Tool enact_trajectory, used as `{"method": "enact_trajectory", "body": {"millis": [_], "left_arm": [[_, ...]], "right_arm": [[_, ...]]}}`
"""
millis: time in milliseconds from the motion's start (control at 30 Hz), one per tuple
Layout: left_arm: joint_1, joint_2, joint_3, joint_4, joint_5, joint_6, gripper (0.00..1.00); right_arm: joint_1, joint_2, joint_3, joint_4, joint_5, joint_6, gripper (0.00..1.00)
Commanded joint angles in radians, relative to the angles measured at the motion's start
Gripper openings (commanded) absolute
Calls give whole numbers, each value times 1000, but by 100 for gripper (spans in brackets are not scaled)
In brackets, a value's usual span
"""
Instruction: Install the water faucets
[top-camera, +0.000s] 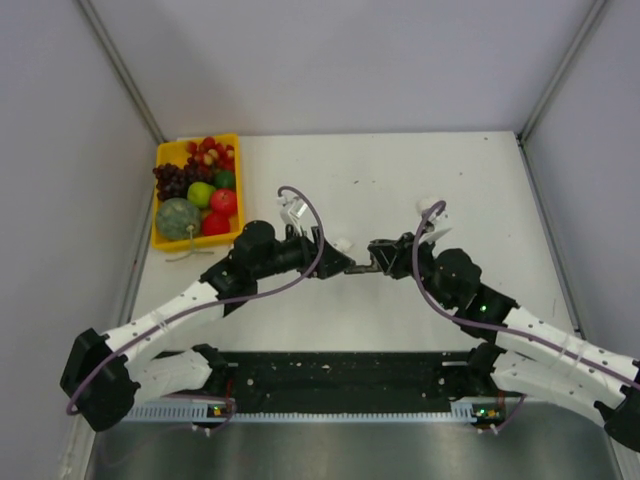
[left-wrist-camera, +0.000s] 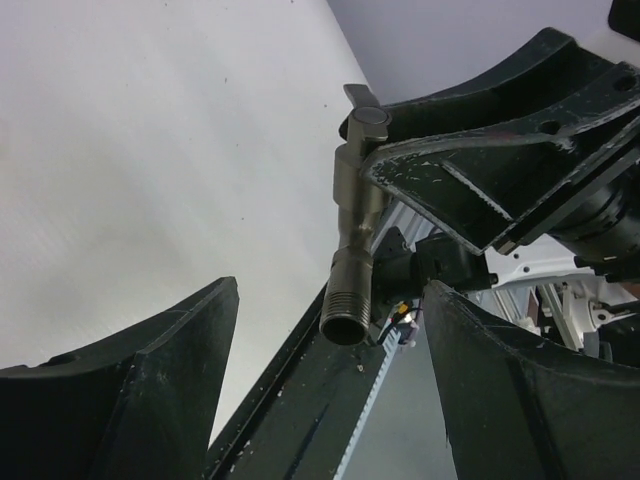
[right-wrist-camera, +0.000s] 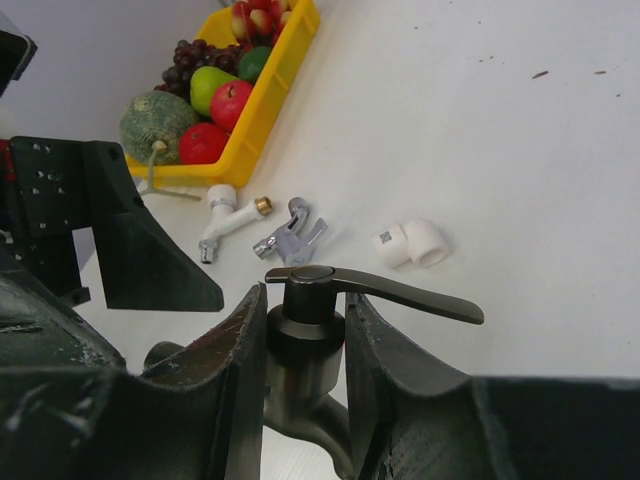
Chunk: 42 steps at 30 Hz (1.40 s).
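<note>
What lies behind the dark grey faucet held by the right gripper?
A white-bodied tap, a silvery tap and a white elbow fitting; farther back, the yellow tray. The right gripper hides the table under the faucet.

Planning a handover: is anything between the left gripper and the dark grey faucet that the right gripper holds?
Nothing visible. The right gripper clamps the dark grey faucet by its body, and the threaded end points straight toward the open left gripper, with only air between them.
</note>
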Motion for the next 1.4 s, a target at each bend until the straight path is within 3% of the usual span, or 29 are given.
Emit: {"method": "enact_trajectory", "body": {"millis": [0, 167, 367, 500, 567, 633, 700, 833, 967, 1133, 1300, 1367], "left_arm": [[-23, 34, 35, 57, -21, -33, 78], [-53, 66, 54, 61, -12, -30, 69], [-73, 80, 58, 64, -6, -20, 49], [-75, 80, 61, 75, 8, -10, 23], [-75, 81, 64, 78, 23, -4, 2], [-75, 78, 60, 87, 40, 3, 0], [-75, 68, 49, 103, 43, 10, 0], [-75, 16, 14, 124, 8, 51, 0], [-58, -58, -8, 92, -67, 101, 0], [14, -159, -38, 81, -61, 125, 0], [138, -207, -107, 239, 160, 69, 0], [158, -209, -115, 288, 235, 47, 0]], "right_arm": [[12, -26, 5, 65, 0, -11, 0], [12, -37, 6, 61, 9, -13, 0], [12, -34, 3, 59, 9, -13, 0], [12, -29, 3, 59, 9, -11, 0], [12, -29, 0, 59, 12, -14, 0], [12, -32, -3, 59, 8, -14, 0], [10, -37, -2, 56, -3, -14, 13], [10, -49, 29, -26, -9, -17, 70], [10, -92, 40, -83, -26, -77, 98], [-14, -202, 35, -175, -93, -93, 99], [-155, -292, 15, -148, -430, -93, 99], [-212, -292, 8, -65, -622, -77, 99]]}}
